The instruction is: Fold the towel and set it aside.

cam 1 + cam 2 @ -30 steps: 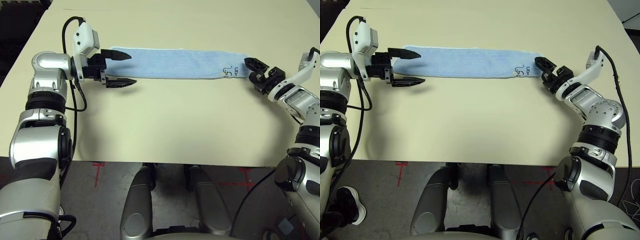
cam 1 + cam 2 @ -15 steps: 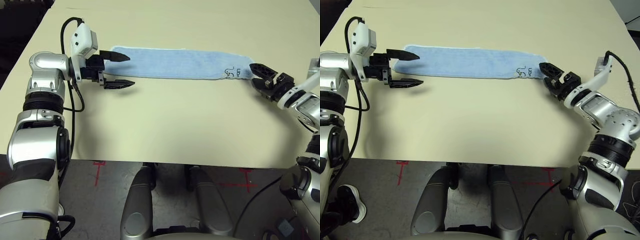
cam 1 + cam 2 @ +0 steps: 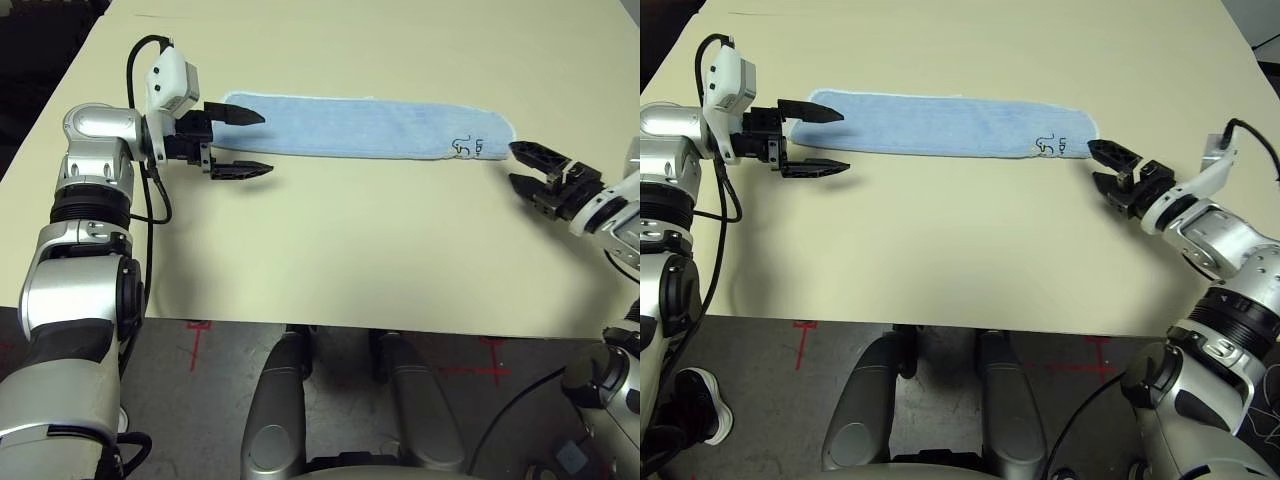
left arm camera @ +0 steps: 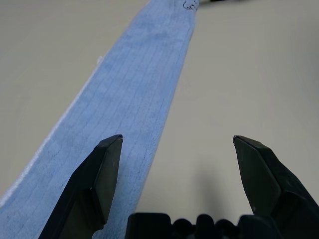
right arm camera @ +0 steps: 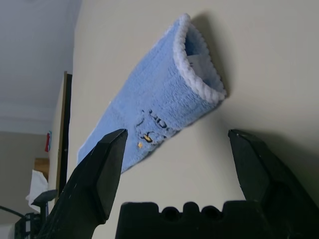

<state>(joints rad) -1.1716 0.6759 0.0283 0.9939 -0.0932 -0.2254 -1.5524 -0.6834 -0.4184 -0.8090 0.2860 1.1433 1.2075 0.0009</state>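
The towel [image 3: 360, 127] is a light-blue strip, folded lengthwise, lying flat across the far middle of the cream table [image 3: 380, 250]. Black marks [image 3: 465, 147] sit near its right end. My left gripper [image 3: 264, 142] is open at the towel's left end, its far finger over the cloth and its near finger over bare table. In the left wrist view the towel [image 4: 134, 99] runs away under one finger. My right gripper [image 3: 513, 164] is open, just off the towel's right end and apart from it. In the right wrist view the towel's open hemmed end [image 5: 197, 64] faces the fingers.
The table's front edge [image 3: 380, 328] runs close to my body, with grey floor and red tape marks below it. Its left edge [image 3: 50, 110] slants beside my left arm. Bare tabletop lies between the towel and the front edge.
My right gripper has drawn back to the right and toward me, off the towel's right end. That end now lies a little farther right. The left arm has stayed put.
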